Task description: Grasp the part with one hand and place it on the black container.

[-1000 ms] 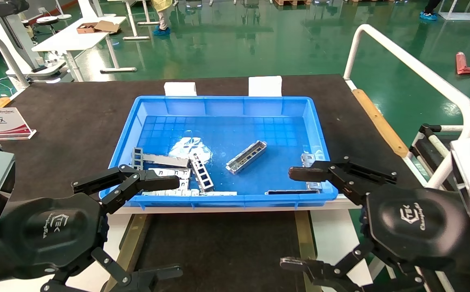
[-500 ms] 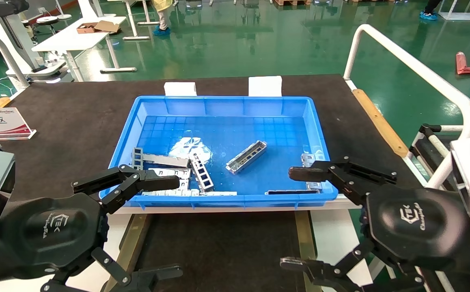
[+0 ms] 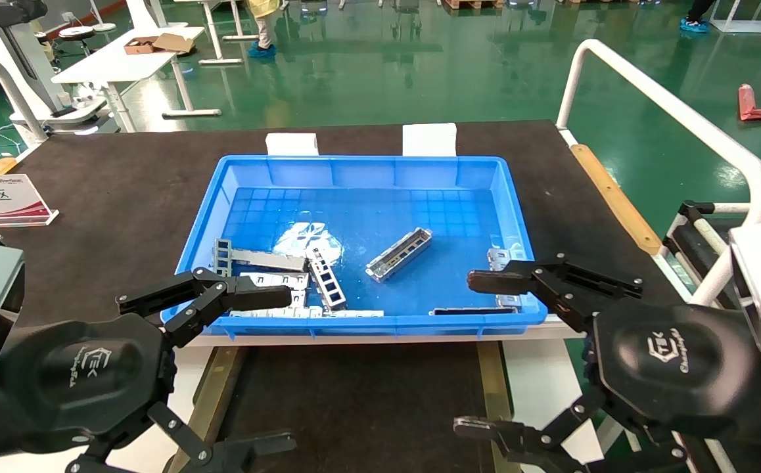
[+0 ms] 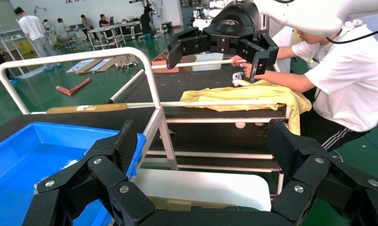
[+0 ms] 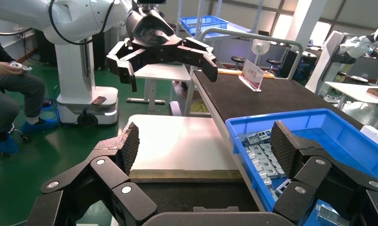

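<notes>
The part (image 3: 399, 254), a narrow silver channel strip, lies at an angle near the middle of the blue crate (image 3: 367, 165). The black container (image 3: 354, 394), with brass-coloured side rails, sits in front of the crate, close to me. My left gripper (image 3: 288, 368) hovers open over the container's left rail, its upper finger reaching over the crate's near left corner. My right gripper (image 3: 466, 355) hangs open over the right rail, by the crate's near right corner. Neither holds anything. The wrist views show the left gripper (image 4: 203, 141) and the right gripper (image 5: 206, 141) with wide, empty gaps.
Flat notched plates (image 3: 269, 289) and another strip (image 3: 326, 279) crowd the crate's near left corner. Two white blocks (image 3: 428, 139) stand behind it. A sign (image 3: 0, 200) is at far left, a white rail (image 3: 669, 105) at right. White boards (image 5: 177, 141) flank the container.
</notes>
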Action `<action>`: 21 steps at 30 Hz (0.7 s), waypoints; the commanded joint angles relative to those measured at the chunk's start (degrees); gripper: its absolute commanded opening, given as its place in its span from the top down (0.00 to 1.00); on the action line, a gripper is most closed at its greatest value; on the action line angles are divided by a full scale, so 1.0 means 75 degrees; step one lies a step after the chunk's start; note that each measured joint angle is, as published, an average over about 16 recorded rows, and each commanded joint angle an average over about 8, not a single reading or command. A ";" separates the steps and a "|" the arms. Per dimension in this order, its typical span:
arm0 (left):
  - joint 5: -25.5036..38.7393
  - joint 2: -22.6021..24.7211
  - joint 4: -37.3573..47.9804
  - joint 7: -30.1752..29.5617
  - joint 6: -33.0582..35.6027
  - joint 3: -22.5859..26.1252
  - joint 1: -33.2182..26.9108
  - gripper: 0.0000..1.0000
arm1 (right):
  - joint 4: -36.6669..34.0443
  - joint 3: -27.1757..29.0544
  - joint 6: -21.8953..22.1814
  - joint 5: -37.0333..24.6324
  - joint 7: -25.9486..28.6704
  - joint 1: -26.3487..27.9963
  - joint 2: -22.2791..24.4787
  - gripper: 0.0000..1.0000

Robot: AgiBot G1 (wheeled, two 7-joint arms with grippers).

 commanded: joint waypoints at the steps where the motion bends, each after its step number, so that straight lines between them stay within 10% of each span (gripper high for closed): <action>1: -0.0002 0.0007 -0.0004 -0.0012 0.0006 0.0010 0.0000 0.00 | 0.0000 0.0000 0.0000 0.0000 0.0000 0.0000 0.0000 0.00; 21: 0.1736 0.1702 0.1269 0.0126 -0.1168 0.0905 -0.1157 0.00 | -0.0002 -0.0002 -0.0001 0.0001 -0.0001 0.0001 0.0000 0.00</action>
